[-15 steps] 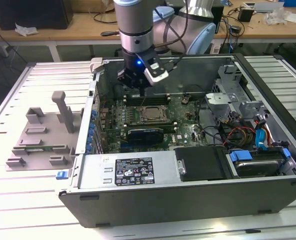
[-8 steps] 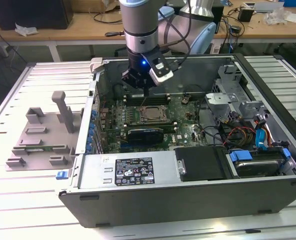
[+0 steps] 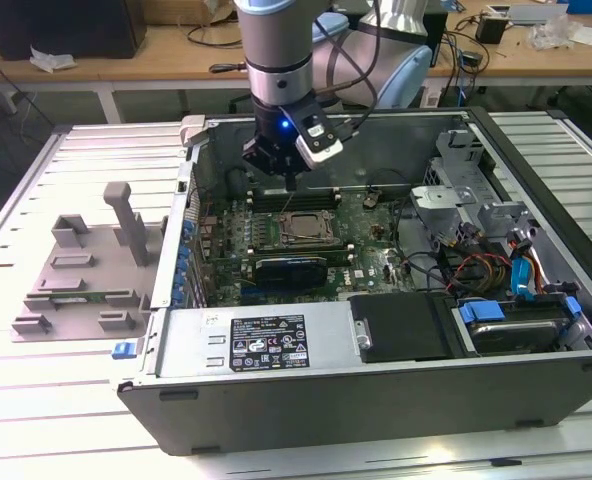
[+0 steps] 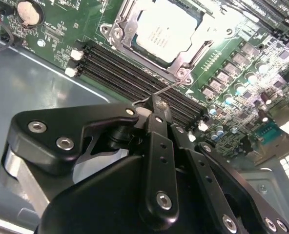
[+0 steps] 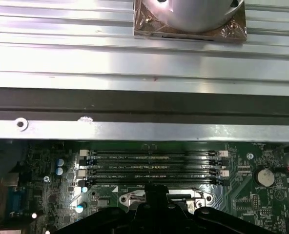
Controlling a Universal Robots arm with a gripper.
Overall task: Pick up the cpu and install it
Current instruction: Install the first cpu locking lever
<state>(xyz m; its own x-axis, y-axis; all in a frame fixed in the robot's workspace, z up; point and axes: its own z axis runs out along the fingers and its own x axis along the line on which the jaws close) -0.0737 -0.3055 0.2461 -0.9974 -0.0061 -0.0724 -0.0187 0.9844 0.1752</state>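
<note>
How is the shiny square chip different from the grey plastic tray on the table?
The cpu is small, shiny and flat; the grey tray is bigger, dull, with upright blocks. The cpu lies in its socket inside the computer case, below the gripper; the tray lies outside, toward the exterior view's left.

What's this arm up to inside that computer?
A robot arm is working inside an open computer case on a metal table. Its gripper hangs over the green circuit board, near the row of black memory slots. The cpu, a small silver square chip, already sits in its metal-framed socket on the board, just beside the gripper. A grey plastic tray lies on the table at the exterior view's left.
</note>
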